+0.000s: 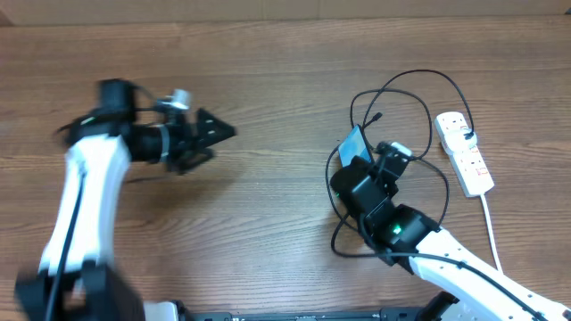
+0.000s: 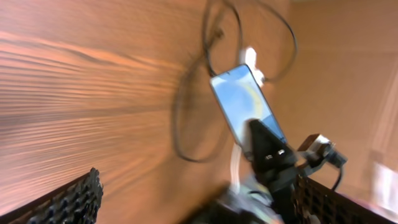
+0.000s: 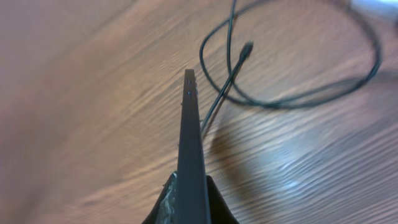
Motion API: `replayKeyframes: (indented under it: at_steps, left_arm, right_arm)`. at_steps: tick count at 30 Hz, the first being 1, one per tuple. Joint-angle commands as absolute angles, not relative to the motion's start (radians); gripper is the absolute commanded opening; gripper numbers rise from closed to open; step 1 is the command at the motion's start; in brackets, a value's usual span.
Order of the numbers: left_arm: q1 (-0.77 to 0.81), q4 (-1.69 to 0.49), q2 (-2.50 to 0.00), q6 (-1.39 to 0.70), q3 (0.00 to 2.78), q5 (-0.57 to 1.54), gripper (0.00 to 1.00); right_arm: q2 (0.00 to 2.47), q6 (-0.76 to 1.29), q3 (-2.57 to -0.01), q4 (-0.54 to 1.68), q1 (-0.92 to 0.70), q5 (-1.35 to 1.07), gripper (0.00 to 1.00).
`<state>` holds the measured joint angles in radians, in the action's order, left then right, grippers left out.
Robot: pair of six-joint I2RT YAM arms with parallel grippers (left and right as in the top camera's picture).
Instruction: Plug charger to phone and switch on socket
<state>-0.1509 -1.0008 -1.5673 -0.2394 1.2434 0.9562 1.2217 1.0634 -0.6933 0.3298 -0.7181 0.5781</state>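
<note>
My right gripper point(image 1: 361, 165) is shut on the phone point(image 1: 351, 143) and holds it lifted and tilted on its edge. In the right wrist view the phone point(image 3: 189, 137) shows edge-on between the fingers point(image 3: 189, 208). The left wrist view shows its light blue screen point(image 2: 244, 106). The charger's black cable point(image 1: 419, 80) lies in loops around the phone, and its plug tip point(image 1: 378, 116) lies free on the table, also seen in the right wrist view point(image 3: 247, 48). The white socket strip point(image 1: 465, 152) lies at the right. My left gripper point(image 1: 212, 144) is open and empty, far to the left.
The wooden table point(image 1: 268, 232) carries the things. The socket's white cord point(image 1: 489, 223) runs toward the front edge past my right arm. A small white block point(image 1: 399, 149), part of my right gripper, sits beside the phone. The left wrist view is blurred.
</note>
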Motion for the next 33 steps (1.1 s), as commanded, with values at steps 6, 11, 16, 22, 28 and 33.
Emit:
replayKeyframes:
  at_steps: [6,11,16,22,28,33]
  left_arm:
    - [-0.276,-1.101,-1.187,-0.189,1.260,0.665,0.94]
    - [-0.331,-1.110,-1.080,-0.230,1.226,0.620,0.92]
    - [-0.445,-0.979,-1.033,-0.270,1.065,0.738,0.98]
    - [-0.476,-0.536,-1.128,-0.392,0.750,1.204,0.99]
    - [-0.369,-0.387,-1.298,-0.474,0.689,1.230,1.00]
    - [-0.284,-0.207,-1.383,-0.593,0.689,1.257,1.00]
  right_arm:
    - [1.230,1.224,-0.673,-0.046,-0.686,0.066,0.04]
    - [1.240,1.139,-0.673,-0.096,-0.686,0.014,0.04]
    - [1.240,1.093,-0.673,-0.096,-0.686,0.022,0.04]
    - [1.240,1.142,-0.673,-0.067,-0.683,0.105,0.04]
    - [1.275,1.472,-0.673,-0.077,-0.683,0.224,0.04]
    - [1.376,1.550,-0.673,-0.212,-0.683,0.167,0.04]
